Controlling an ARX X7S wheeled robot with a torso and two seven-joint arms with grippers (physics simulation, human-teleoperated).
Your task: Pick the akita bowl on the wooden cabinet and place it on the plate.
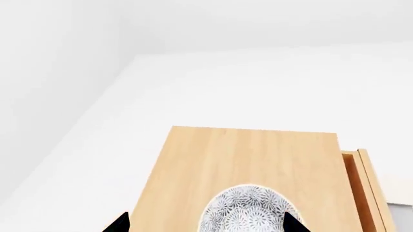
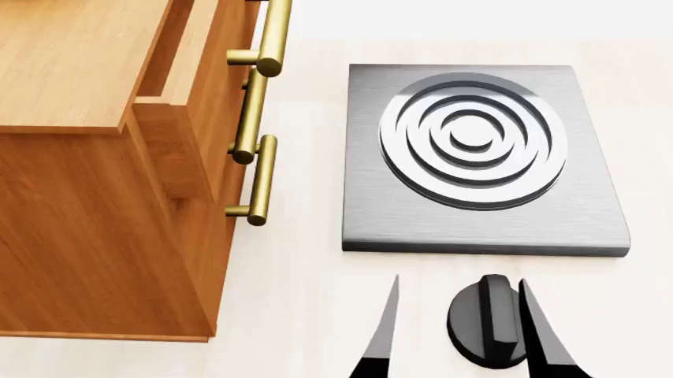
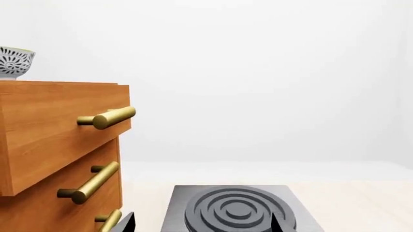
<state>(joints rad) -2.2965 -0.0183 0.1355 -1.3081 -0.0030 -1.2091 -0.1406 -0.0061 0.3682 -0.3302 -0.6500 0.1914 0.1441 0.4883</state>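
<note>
The akita bowl, white with a fine grey pattern, stands on the light top of the wooden cabinet. My left gripper is open, its black fingertips on either side of the bowl, one at the bowl's rim. In the right wrist view the bowl shows on the cabinet top at the picture's left edge. My right gripper is open low over the counter in front of the stove, and is open in its own view too. The plate is out of view.
A grey square stove with a ringed burner lies right of the cabinet; its black knob sits between my right fingers. Brass bar handles stick out from the drawers, and the top drawer stands slightly open.
</note>
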